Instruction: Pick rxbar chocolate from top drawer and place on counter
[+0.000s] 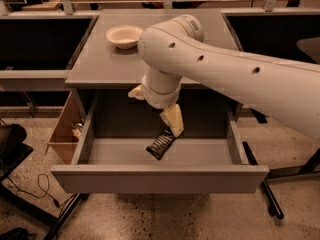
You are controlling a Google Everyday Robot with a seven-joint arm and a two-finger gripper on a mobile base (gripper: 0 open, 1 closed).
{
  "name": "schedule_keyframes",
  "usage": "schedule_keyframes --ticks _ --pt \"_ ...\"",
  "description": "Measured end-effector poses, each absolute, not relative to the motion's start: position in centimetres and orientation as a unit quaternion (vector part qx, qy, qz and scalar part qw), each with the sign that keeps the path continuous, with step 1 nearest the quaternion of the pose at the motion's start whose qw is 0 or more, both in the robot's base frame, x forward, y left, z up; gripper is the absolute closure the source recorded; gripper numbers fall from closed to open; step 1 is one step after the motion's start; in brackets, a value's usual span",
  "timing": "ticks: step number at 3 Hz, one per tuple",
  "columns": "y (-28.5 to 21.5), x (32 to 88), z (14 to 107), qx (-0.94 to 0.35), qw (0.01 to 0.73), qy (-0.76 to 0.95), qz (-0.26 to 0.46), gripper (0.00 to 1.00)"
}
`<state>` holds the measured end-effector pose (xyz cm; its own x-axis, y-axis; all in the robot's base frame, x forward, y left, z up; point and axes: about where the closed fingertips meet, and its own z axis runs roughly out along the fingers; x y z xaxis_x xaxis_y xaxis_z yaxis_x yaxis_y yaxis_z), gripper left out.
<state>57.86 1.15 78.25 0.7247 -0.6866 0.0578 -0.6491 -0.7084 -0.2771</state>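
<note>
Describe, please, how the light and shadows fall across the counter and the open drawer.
In the camera view, warm light falls evenly on the counter, and the white bowl is brightest; the back of the top drawer sits in the counter's shadow; the gripper, above the drawer, is at the upper end of the dark rxbar chocolate.

One bowl (124, 35); one bar (161, 144) by jaws

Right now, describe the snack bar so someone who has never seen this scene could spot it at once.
Find the wide grey top drawer pulled open beneath the counter. Inside it, just below the robot's cream tool, is the rxbar chocolate. It is the only item visible there: small, flat, black-wrapped with pale lettering.
</note>
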Motion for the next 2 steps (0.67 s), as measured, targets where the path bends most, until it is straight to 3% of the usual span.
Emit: schedule_keyframes --ticks 2 --pt "-0.9 59.1 72.6 -0.934 0.023 0.325 -0.149 0.0"
